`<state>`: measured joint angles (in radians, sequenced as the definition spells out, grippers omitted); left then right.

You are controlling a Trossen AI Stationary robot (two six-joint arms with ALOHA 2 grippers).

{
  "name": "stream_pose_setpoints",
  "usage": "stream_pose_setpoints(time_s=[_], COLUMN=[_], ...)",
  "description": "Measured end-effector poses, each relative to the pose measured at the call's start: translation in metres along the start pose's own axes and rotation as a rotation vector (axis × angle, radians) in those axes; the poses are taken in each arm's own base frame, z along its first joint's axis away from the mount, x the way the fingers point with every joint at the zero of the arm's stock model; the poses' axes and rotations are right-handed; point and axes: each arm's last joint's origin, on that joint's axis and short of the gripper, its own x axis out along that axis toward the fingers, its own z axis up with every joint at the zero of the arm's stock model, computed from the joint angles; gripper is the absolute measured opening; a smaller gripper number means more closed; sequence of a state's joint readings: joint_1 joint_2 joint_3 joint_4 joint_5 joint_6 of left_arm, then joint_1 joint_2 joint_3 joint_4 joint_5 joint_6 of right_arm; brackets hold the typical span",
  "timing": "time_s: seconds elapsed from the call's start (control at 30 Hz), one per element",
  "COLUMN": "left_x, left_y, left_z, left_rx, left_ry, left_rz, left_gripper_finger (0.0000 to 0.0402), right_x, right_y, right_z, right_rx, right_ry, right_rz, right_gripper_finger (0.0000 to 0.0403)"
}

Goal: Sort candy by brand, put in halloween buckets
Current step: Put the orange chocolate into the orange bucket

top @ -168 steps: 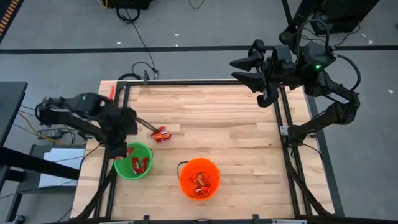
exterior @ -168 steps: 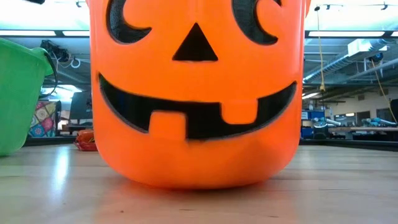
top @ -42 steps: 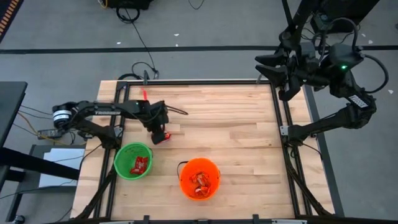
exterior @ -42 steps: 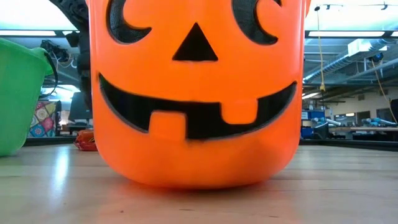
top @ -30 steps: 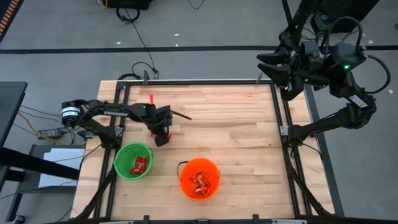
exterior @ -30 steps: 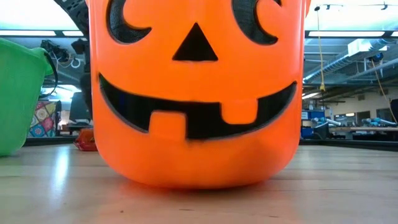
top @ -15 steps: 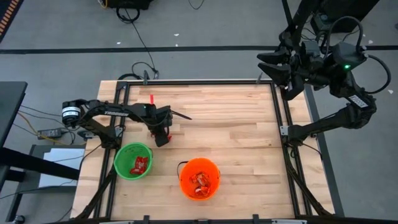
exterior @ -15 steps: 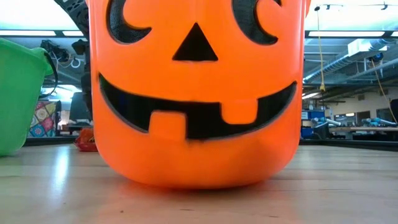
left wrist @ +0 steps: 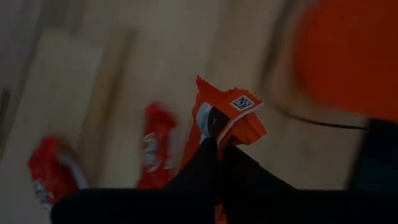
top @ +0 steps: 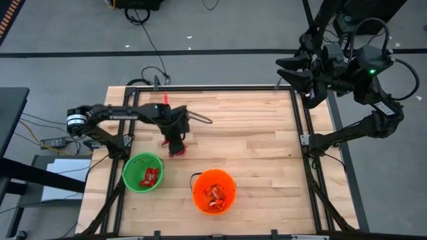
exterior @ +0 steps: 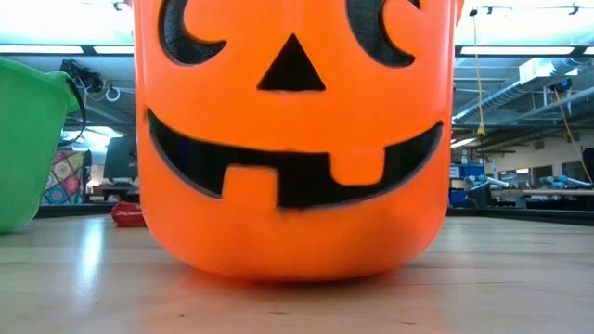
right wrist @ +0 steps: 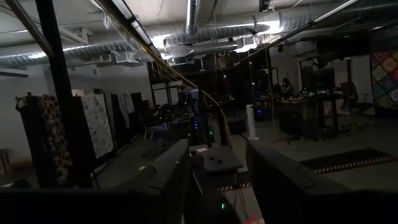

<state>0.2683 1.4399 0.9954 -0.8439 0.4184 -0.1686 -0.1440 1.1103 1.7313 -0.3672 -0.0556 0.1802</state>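
My left gripper [top: 175,141] hangs over the table's left middle, shut on an orange-and-white wrapped candy [left wrist: 227,118]. Below it, red-wrapped candies [left wrist: 154,152] [left wrist: 48,175] lie flat on the wood; they show as a red spot in the high view [top: 177,152] and the low view [exterior: 128,214]. The green bucket [top: 142,172] stands near the left front with red candy inside. The orange bucket [top: 214,191] stands at the front middle with orange candy inside; it fills the low view [exterior: 293,139]. My right gripper [top: 293,73] is open and empty beyond the table's far right corner. My left gripper pinches the orange-and-white candy by one end of its wrapper [left wrist: 214,134] between its two fingers. The fingers come from above, pointing down. The rest of the candy sticks out past the fingertips, lifted clear of the table.
A dark metal frame [top: 301,133] runs along the table's edges. Bare wood [top: 247,133] lies between the candies and the right edge. Cables lie at the far left corner [top: 150,77].
My left gripper has risen from the candy pile and gone a little toward the table's right edge, taking the orange-and-white candy up with it. The red candies have stayed on the wood. The arm has left the low view.
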Motion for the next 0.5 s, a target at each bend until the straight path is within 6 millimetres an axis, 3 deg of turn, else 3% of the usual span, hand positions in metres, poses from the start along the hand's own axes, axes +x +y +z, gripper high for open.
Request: stream_pose_setpoints(time_s=[0.33, 0.5], left_x=[-0.108, -0.139], left_y=[-0.065, -0.093], left_z=[0.045, 0.053], left_rx=[0.182, 0.239], left_ry=[-0.191, -0.286], left_rz=[-0.364, -0.500], left_gripper_finger=[0.0013, 0.0013], right_x=[0.001, 0.004], right_y=[0.001, 0.002], right_z=[-0.001, -0.003], right_rx=[0.000, 0.001], right_ry=[0.012, 0.027], right_rz=[0.048, 0.073], right_gripper_finger=[0.0170, 0.0170])
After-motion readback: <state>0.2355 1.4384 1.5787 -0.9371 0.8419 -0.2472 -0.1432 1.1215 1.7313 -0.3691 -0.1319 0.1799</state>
